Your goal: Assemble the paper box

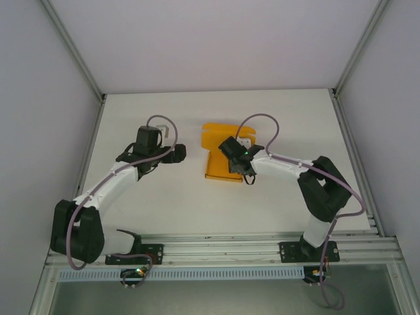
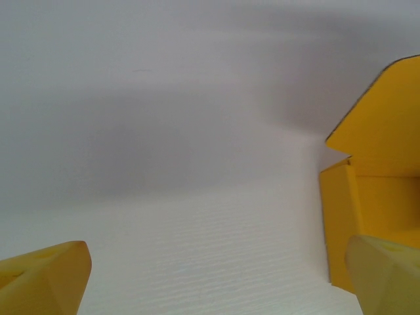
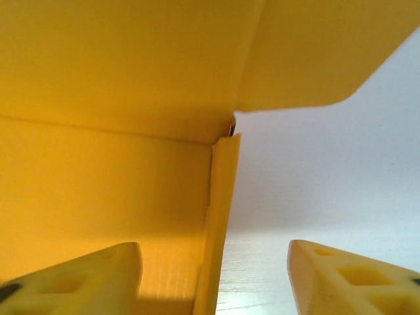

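Observation:
The paper box (image 1: 216, 141) is bright orange-yellow card, partly folded, lying mid-table with a flap raised at its far end. My right gripper (image 1: 231, 155) hangs over its right side. In the right wrist view the right gripper (image 3: 213, 279) straddles the box's upright side wall (image 3: 220, 216), one finger inside the box, the other outside over the table, jaws open and clear of the wall. My left gripper (image 1: 178, 153) is wide open just left of the box. In the left wrist view the left gripper (image 2: 216, 285) holds nothing, and the box (image 2: 377, 190) lies at the right by one fingertip (image 2: 387, 275).
The white tabletop (image 1: 157, 197) is bounded by grey enclosure walls left, right and behind. An aluminium rail (image 1: 223, 246) carrying both arm bases runs along the near edge.

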Motion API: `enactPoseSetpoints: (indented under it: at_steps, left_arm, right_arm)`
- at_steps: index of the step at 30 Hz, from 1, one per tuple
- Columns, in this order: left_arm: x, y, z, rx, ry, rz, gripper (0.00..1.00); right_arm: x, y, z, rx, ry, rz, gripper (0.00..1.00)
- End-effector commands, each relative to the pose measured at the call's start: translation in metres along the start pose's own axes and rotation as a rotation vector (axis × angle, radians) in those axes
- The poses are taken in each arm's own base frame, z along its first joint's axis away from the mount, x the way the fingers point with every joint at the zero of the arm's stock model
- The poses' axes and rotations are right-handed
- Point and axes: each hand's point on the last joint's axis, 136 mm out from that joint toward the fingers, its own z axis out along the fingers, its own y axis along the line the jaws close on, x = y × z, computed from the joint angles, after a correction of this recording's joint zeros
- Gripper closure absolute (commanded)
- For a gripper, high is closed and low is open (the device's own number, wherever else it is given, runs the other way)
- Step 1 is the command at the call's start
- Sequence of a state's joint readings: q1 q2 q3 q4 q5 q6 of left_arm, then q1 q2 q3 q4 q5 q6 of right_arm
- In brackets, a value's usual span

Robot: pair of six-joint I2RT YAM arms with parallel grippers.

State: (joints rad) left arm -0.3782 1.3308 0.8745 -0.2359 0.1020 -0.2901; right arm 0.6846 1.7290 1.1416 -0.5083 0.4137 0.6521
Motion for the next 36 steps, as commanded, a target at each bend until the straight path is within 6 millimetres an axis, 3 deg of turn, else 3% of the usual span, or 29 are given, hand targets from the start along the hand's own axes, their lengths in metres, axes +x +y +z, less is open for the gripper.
enactPoseSetpoints:
  at_steps: [1,5,10,13,16,18,21,28,33,36]
  left_arm:
    - [-0.02,-0.029,0.003,0.131,-0.013,0.109,0.0]
    - [-0.038,-0.054,0.016,0.253,0.02,0.225,0.0]
    - [-0.043,-0.081,0.037,0.43,0.065,0.45,0.0]
    - [-0.04,-0.092,0.045,0.519,0.121,0.542,0.0]
    - [-0.035,-0.097,0.053,0.565,0.183,0.619,0.04]
    - [-0.036,-0.096,0.061,0.571,0.218,0.65,0.13]
    - [-0.035,-0.1,0.064,0.608,0.28,0.675,0.23]
    - [-0.03,-0.103,0.072,0.609,0.339,0.763,0.37]
    - [-0.029,-0.101,0.074,0.602,0.355,0.779,0.67]
    - [-0.024,-0.112,0.07,0.624,0.352,0.807,0.86]
  right_arm:
    - [-0.025,-0.013,-0.027,-0.021,-0.096,-0.037,0.25]
    - [-0.051,-0.012,-0.04,-0.207,-0.157,-0.175,0.01]
    - [-0.085,-0.019,-0.047,-0.434,-0.214,-0.357,0.0]
    - [-0.088,-0.011,-0.053,-0.579,-0.195,-0.505,0.05]
    - [-0.091,-0.012,-0.049,-0.601,-0.142,-0.583,0.1]
    - [-0.092,-0.014,-0.041,-0.598,-0.101,-0.591,0.18]
    - [-0.09,-0.018,-0.031,-0.61,-0.041,-0.583,0.4]
    - [-0.088,-0.03,-0.025,-0.613,-0.015,-0.573,0.46]
    - [-0.088,-0.032,-0.022,-0.618,-0.005,-0.588,0.59]
    - [-0.086,-0.029,-0.021,-0.642,0.009,-0.615,0.54]
